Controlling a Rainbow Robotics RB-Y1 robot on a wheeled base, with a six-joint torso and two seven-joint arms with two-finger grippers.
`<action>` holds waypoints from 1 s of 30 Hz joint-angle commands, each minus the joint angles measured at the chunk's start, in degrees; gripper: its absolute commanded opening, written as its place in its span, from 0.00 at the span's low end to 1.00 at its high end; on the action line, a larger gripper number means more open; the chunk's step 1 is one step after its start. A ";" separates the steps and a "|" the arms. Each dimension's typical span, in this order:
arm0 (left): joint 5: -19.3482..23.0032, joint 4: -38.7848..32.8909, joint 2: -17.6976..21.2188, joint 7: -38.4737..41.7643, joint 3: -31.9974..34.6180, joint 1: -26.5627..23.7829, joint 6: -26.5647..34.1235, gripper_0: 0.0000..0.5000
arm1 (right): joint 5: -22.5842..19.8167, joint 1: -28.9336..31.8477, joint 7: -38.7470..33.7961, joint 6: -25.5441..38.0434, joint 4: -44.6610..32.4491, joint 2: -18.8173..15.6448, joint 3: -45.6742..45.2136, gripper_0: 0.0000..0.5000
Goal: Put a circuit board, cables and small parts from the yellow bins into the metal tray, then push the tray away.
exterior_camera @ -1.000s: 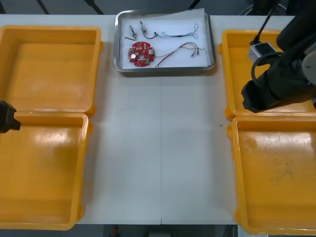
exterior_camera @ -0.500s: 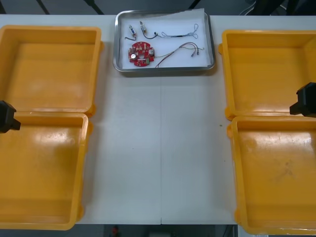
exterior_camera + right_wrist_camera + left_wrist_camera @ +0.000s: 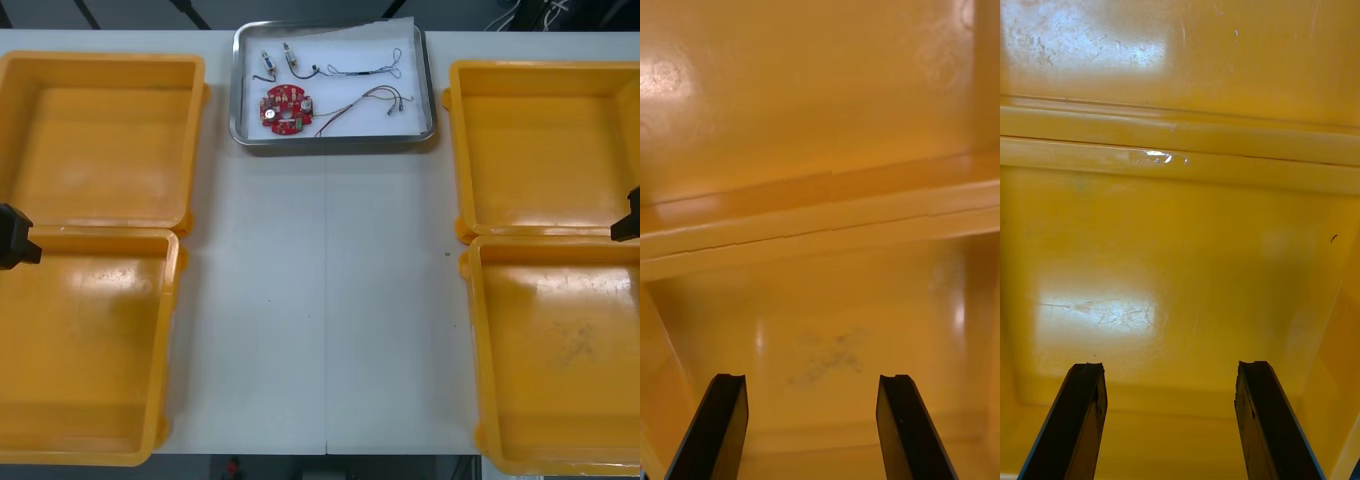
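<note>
As the circuit board [image 3: 286, 108], cables [image 3: 348, 104] and small metal parts [image 3: 268, 62] lie inside the metal tray [image 3: 330, 140], the left gripper [image 3: 1171, 367] and right gripper [image 3: 812, 379], wide open, empty, well apart from it, should park clear.

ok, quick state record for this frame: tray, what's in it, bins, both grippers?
tray: metal tray at the far edge of the table, centre
contents: red circuit board, cables, small metal parts
bins: four yellow bins, nothing visible inside
left gripper: jaws open, holding nothing, above the left bins' shared rim
right gripper: jaws open, holding nothing, above the right bins' shared rim
</note>
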 commanded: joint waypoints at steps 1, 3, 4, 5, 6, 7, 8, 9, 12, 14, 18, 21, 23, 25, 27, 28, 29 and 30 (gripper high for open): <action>-0.47 -1.11 2.57 -3.71 1.82 0.80 -0.40 1.00 | -0.07 0.33 1.11 -1.06 0.45 -2.05 -0.39 1.00; -0.47 -1.11 2.57 -3.71 1.82 0.80 -0.40 1.00 | -0.16 0.42 1.11 -1.06 0.36 -2.05 -0.04 1.00; -0.47 -1.11 2.57 -3.71 1.82 0.80 -0.40 1.00 | -0.33 0.42 0.85 -1.06 0.36 -2.05 0.14 1.00; -0.47 -1.11 2.57 -3.71 1.82 0.80 -0.40 1.00 | -0.42 0.33 0.76 -1.06 0.36 -2.14 0.40 1.00; -0.47 -1.11 2.57 -3.71 1.82 0.80 -0.40 1.00 | -0.42 0.42 0.76 -1.06 0.45 -2.05 0.58 1.00; -0.47 -1.11 2.57 -3.71 1.82 0.80 -0.40 1.00 | -0.42 0.42 0.76 -1.06 0.36 -2.05 0.84 1.00; -0.47 -1.11 2.57 -3.71 1.82 0.80 -0.40 1.00 | -0.42 0.42 0.85 -1.06 0.36 -2.14 1.02 1.00; -0.47 -1.11 2.57 -3.71 1.82 0.80 -0.40 1.00 | -0.24 0.42 1.11 -1.06 0.36 -2.14 1.28 1.00; -0.47 -1.11 2.57 -3.71 1.82 0.80 -0.40 1.00 | -0.24 0.42 1.11 -1.06 0.36 -2.14 1.28 1.00; -0.47 -1.11 2.57 -3.71 1.82 0.80 -0.40 1.00 | -0.24 0.42 1.11 -1.06 0.36 -2.14 1.28 1.00; -0.47 -1.11 2.57 -3.71 1.82 0.80 -0.40 1.00 | -0.24 0.42 1.11 -1.06 0.36 -2.14 1.28 1.00; -0.47 -1.11 2.57 -3.71 1.82 0.80 -0.40 1.00 | -0.24 0.42 1.11 -1.06 0.36 -2.14 1.28 1.00; -0.47 -1.11 2.57 -3.71 1.82 0.80 -0.40 1.00 | -0.24 0.42 1.11 -1.06 0.36 -2.14 1.28 1.00; -0.47 -1.11 2.57 -3.71 1.82 0.80 -0.40 1.00 | -0.24 0.42 1.11 -1.06 0.36 -2.14 1.28 1.00; -0.47 -1.11 2.57 -3.71 1.82 0.80 -0.40 1.00 | -0.24 0.42 1.11 -1.06 0.36 -2.14 1.28 1.00; -0.47 -1.11 2.57 -3.71 1.82 0.80 -0.40 1.00 | -0.24 0.42 1.11 -1.06 0.36 -2.14 1.28 1.00; -0.47 -1.11 2.57 -3.71 1.82 0.80 -0.40 1.00 | -0.24 0.42 1.11 -1.06 0.36 -2.14 1.28 1.00; -0.47 -1.11 2.57 -3.71 1.82 0.80 -0.40 1.00 | -0.24 0.42 1.11 -1.06 0.36 -2.14 1.28 1.00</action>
